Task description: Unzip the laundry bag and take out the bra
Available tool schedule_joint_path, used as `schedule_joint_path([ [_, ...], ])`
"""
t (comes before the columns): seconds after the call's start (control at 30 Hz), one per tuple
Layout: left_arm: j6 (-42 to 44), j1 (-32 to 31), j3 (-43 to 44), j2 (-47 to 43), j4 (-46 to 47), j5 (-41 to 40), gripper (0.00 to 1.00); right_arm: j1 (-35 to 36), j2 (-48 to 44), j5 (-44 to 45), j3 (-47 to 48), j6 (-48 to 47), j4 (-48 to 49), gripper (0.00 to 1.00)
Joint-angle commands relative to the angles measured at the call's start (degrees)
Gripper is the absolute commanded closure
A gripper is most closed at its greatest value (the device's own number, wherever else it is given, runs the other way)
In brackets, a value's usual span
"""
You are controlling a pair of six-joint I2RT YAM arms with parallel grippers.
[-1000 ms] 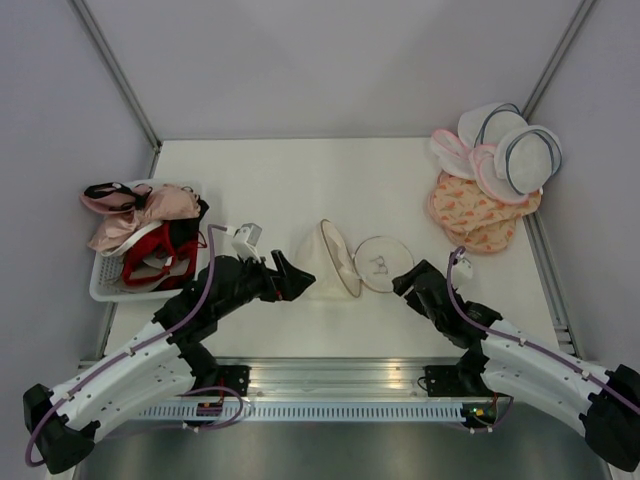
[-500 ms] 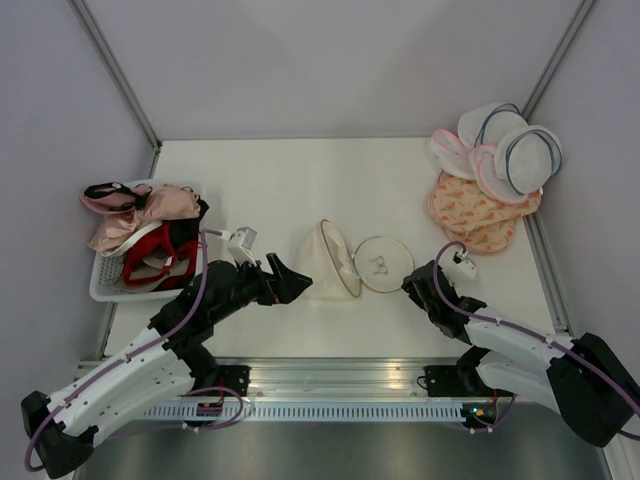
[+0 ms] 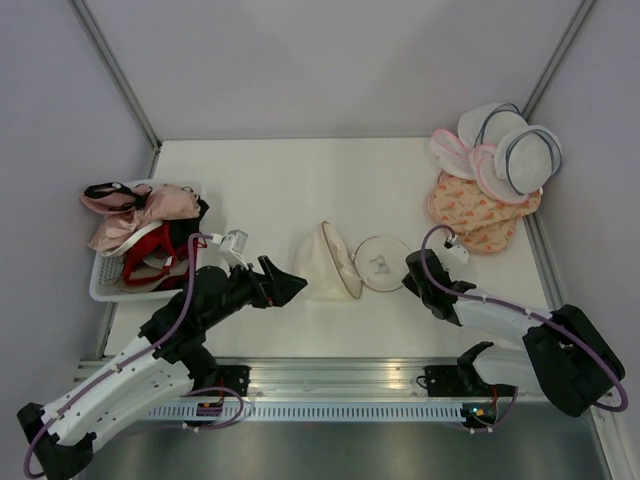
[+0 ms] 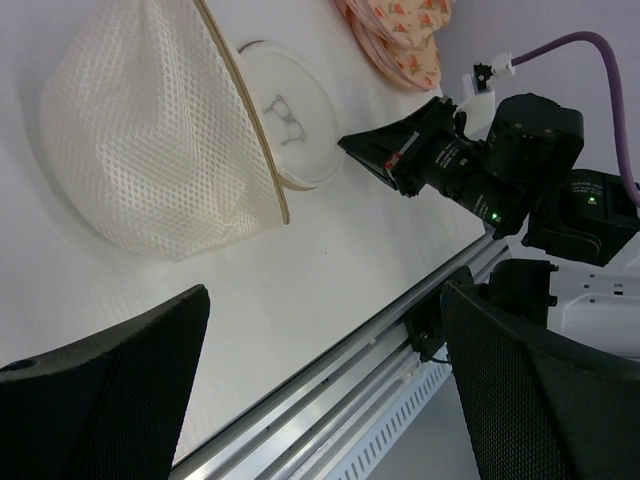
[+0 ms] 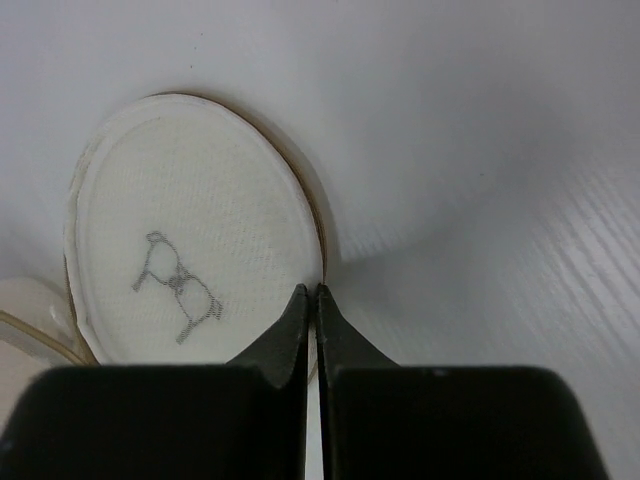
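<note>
The laundry bag lies in the middle of the table as two parts: a cream mesh dome [image 3: 325, 262] [image 4: 160, 150] and, to its right, a flat round face with a small bra drawing [image 3: 378, 262] [image 5: 190, 230]. My right gripper [image 3: 410, 272] [image 5: 312, 292] is shut, its tips pinching the tan rim at that face's right edge. My left gripper [image 3: 295, 285] [image 4: 325, 380] stands wide open just left of the dome and touches nothing. The bra [image 3: 110, 195], dusty pink with black straps, lies on top of the pile in the basket at the left.
A white basket [image 3: 100, 285] at the left edge also holds a red bra [image 3: 150, 255]. White domed bags with pink trim [image 3: 510, 150] and pink patterned flat bags [image 3: 480, 210] are stacked at the back right. An aluminium rail [image 3: 330, 380] runs along the near edge.
My right gripper has moved in to the right rim of the bag's printed face and closed on it. My left gripper has drawn back a little from the dome, still open.
</note>
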Motion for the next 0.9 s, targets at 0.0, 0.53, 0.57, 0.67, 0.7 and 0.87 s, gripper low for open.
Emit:
schedule_joint_path([
  [0.0,-1.3,-0.3,-0.4,-1.0,-1.1,-1.2,0.01,-0.3,-5.9,5.1,3.9,-4.2,-7.8,1.0],
  [0.53,-3.1,-0.3,-1.5,-3.3,-3.8,-4.1,0.01,18.2,4.5,14.8,38.2,-48.7,-25.8,1.0],
  [0.57,-3.3,-0.3,-1.5,-3.6,-4.3,-4.7,0.01,20.8,9.0,16.2,39.7,-50.9,-25.6,1.0],
  [0.67,-4.7,-0.3,-1.5,-5.0,-7.3,-8.0,0.0,29.8,16.0,18.1,40.5,-56.8,-23.6,1.0],
  [0.7,-5.0,-0.3,-1.4,-5.5,-8.2,-8.8,0.0,33.2,17.0,18.1,40.2,-57.8,-22.9,1.0],
  [0.87,-7.3,-0.3,-1.8,-8.5,-11.8,-12.5,0.0,40.0,21.5,16.7,38.8,-60.7,-20.6,1.0],
])
